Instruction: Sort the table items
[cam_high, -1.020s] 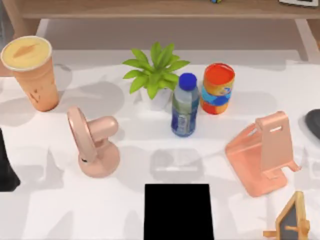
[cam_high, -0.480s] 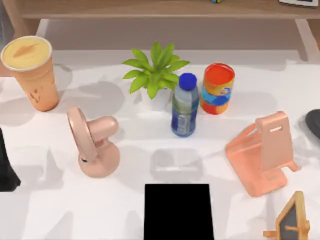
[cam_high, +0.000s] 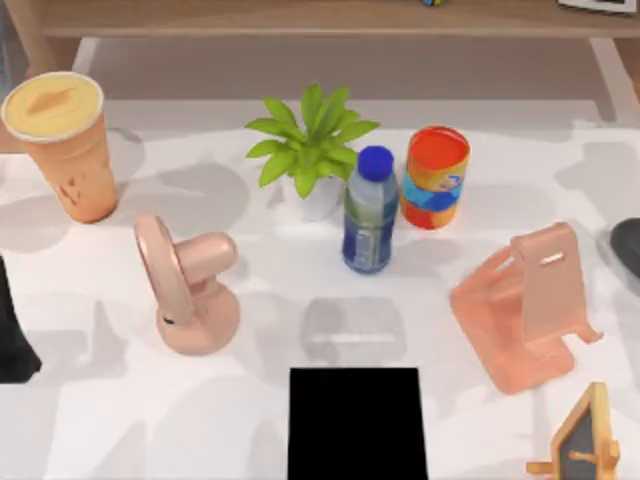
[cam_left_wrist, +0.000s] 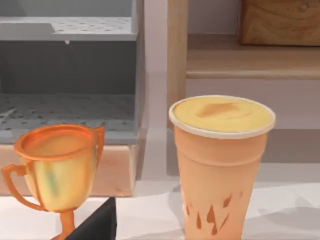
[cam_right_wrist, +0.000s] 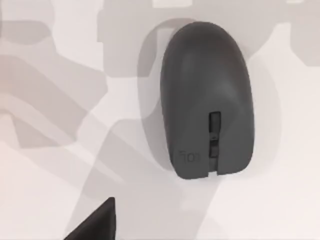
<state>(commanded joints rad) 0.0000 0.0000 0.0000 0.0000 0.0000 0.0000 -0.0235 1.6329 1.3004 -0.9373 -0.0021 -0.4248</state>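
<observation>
**Mouse at right edge, cup at far-left corner; gripper states can't be told**

Orange cup (cam_high: 60, 143) stands upright near table's (cam_high: 250, 420) far-left corner; left wrist view has it (cam_left_wrist: 220, 162) beside a gold trophy (cam_left_wrist: 56, 172). Grey mouse (cam_high: 629, 246) lies flat at right edge, partly cut off in top view; right wrist cam looks straight down on it (cam_right_wrist: 206, 99), nothing touching it. Can't tell for either gripper how far open it is or whether it holds anything. Mid-table: pink fan (cam_high: 185, 285), blue-capped bottle (cam_high: 370, 212), potted plant (cam_high: 311, 148), colourful can (cam_high: 436, 176), pink stand (cam_high: 526, 303) toward right edge. Black rectangle (cam_high: 357, 422) at near edge, centre.
</observation>
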